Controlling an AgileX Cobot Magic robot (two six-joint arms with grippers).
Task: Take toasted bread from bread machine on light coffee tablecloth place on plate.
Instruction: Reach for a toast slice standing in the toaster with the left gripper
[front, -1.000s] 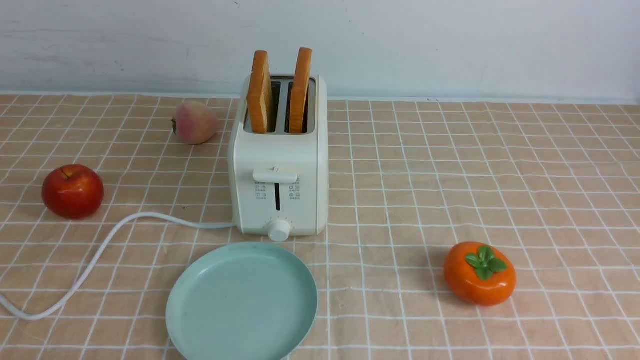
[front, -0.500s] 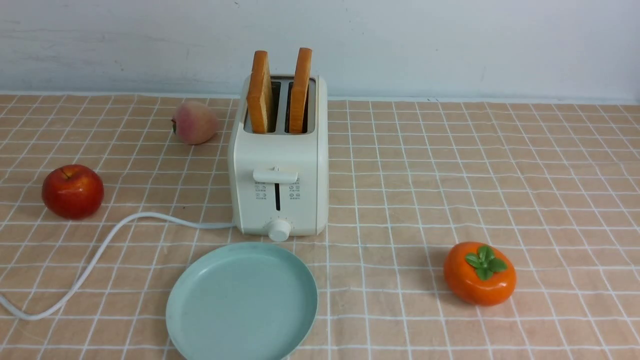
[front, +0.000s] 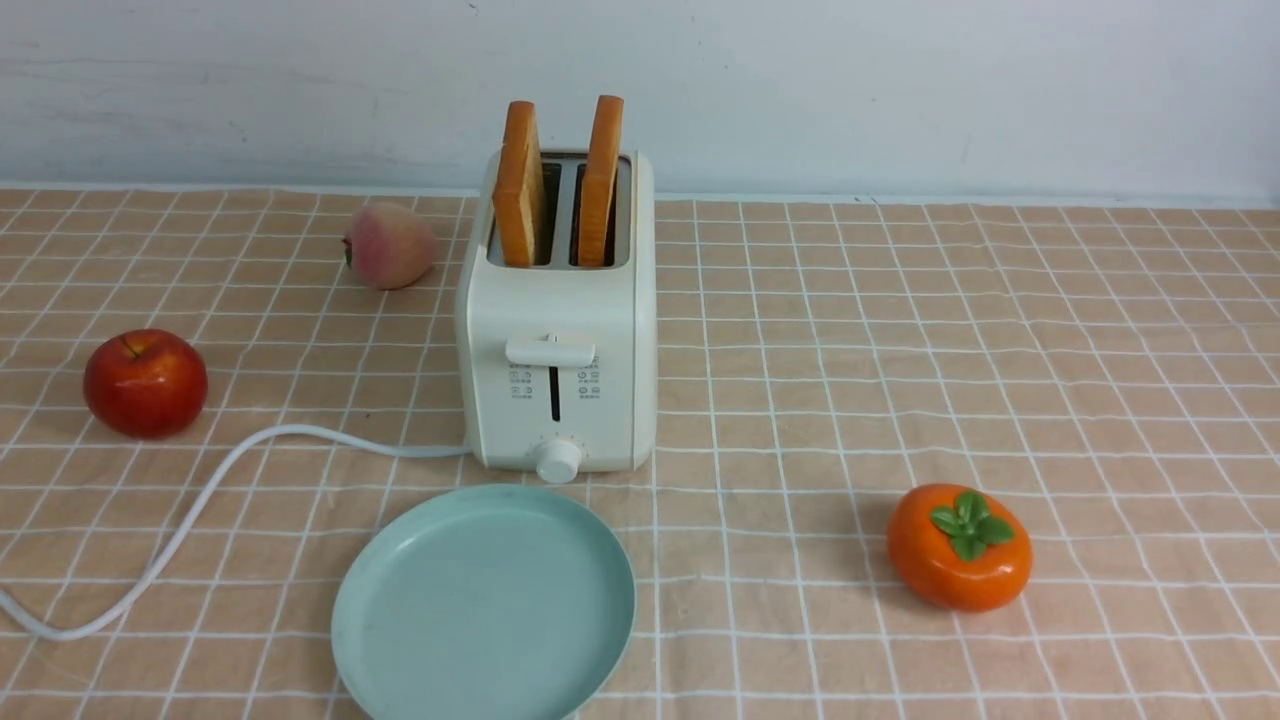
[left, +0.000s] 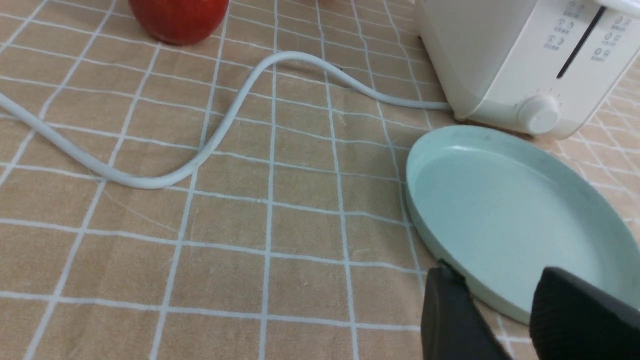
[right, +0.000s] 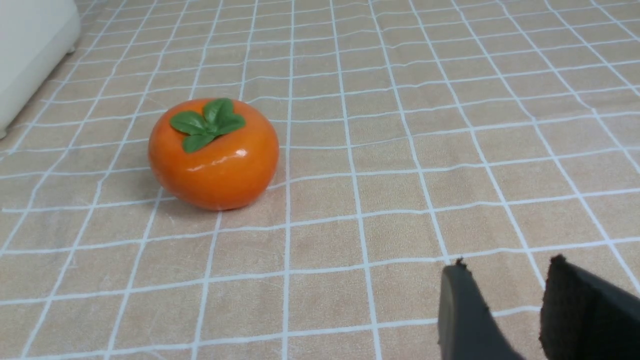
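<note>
2 toasted bread slices (front: 519, 190) in 1 bread machine (front: 560, 310), behind 1 plate (front: 480, 610).

Two toast slices (front: 519, 185) (front: 601, 180), one toaster (front: 556, 340), one plate (front: 484, 610), one apple (front: 145, 383), one peach (front: 389, 245), one persimmon (front: 959, 547), two pincers (left: 495, 280) (right: 507, 267)

— What stands at the back?
— A plain wall (front: 900, 80), pale whitish-grey, spanning the whole width of the front view.
— Clean?
— Not quite. Faint smudges and a few small dark specks mark it, and a thin lighter strip (front: 950, 197) runs along its foot.
— And the light?
— Soft and even, casting only weak shadows.
</note>
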